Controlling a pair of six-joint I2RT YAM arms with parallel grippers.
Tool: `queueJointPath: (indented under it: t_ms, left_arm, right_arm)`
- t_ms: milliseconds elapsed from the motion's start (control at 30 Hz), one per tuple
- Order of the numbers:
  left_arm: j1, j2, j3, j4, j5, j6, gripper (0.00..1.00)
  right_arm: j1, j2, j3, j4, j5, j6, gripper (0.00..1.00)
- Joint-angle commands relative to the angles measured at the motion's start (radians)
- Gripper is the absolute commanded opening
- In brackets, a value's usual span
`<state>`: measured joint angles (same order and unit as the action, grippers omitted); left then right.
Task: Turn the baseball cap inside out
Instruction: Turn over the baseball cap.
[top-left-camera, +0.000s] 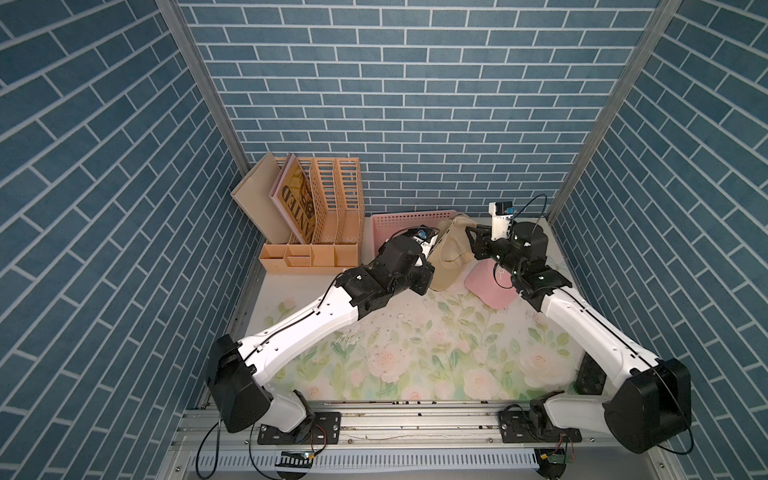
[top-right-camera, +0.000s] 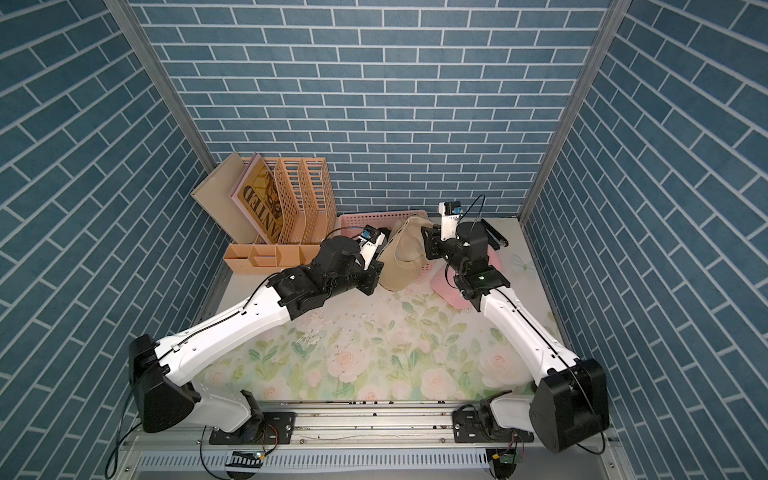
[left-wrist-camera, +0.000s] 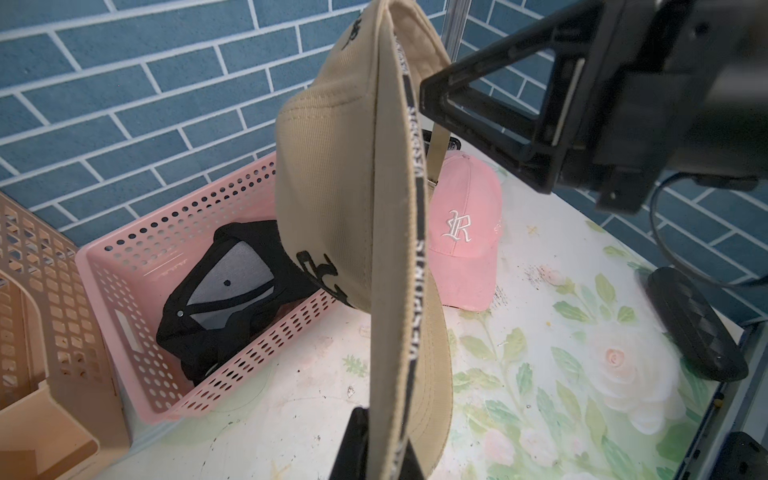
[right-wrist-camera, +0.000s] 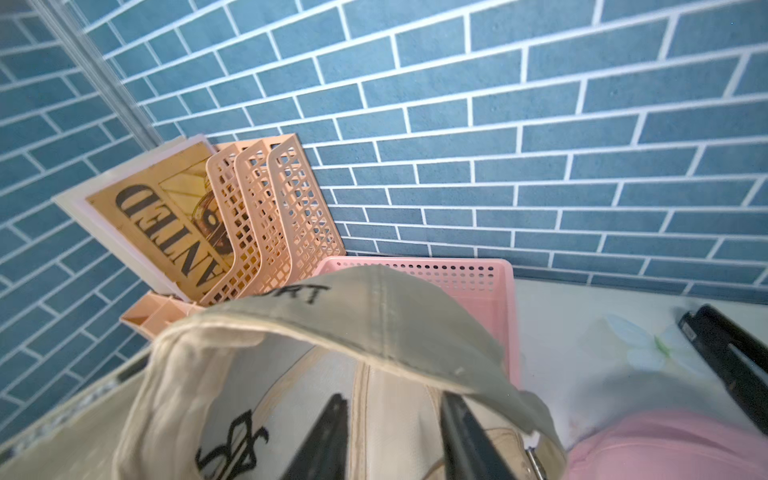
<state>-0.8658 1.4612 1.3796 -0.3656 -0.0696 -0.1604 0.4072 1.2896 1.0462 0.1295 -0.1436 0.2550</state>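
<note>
A beige baseball cap (top-left-camera: 451, 249) (top-right-camera: 401, 257) hangs in the air at the back of the table, between both arms. My left gripper (left-wrist-camera: 384, 436) is shut on the cap's edge, where the black lettered band (left-wrist-camera: 417, 257) runs beside the brim. Its fingertips are hidden behind the cloth in both top views. My right gripper (right-wrist-camera: 395, 399) (top-left-camera: 473, 235) is open; both fingers (right-wrist-camera: 332, 432) reach into the cap's hollow under the rear rim (right-wrist-camera: 374, 324), against the pale lining. In the left wrist view the crown (left-wrist-camera: 332, 187) bulges toward the basket.
A pink cap (top-left-camera: 486, 284) (left-wrist-camera: 465, 232) lies on the floral mat under my right arm. A pink perforated basket (top-left-camera: 399, 220) (left-wrist-camera: 137, 257) behind holds a black cap (left-wrist-camera: 220, 299). An orange file rack (top-left-camera: 328, 199) stands back left. A black object (left-wrist-camera: 694, 328) lies by the right wall.
</note>
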Motion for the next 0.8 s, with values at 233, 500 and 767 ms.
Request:
queueJointPath:
  t_ms: [233,500,767]
  left_arm:
    - [-0.004,0.018,0.044,0.061,0.134,-0.022,0.00]
    - [-0.022,0.013,0.001,0.072,0.208,-0.045,0.00]
    - [-0.024,-0.028,-0.064,0.095,0.165,-0.068,0.00]
  right_arm:
    - [0.048,0.070,-0.014,0.131,-0.129,0.037,0.09]
    - [0.032,0.145,0.028,0.398,0.061,0.169,0.11]
    - [-0.039,0.190,0.066,0.401,0.184,0.261,0.13]
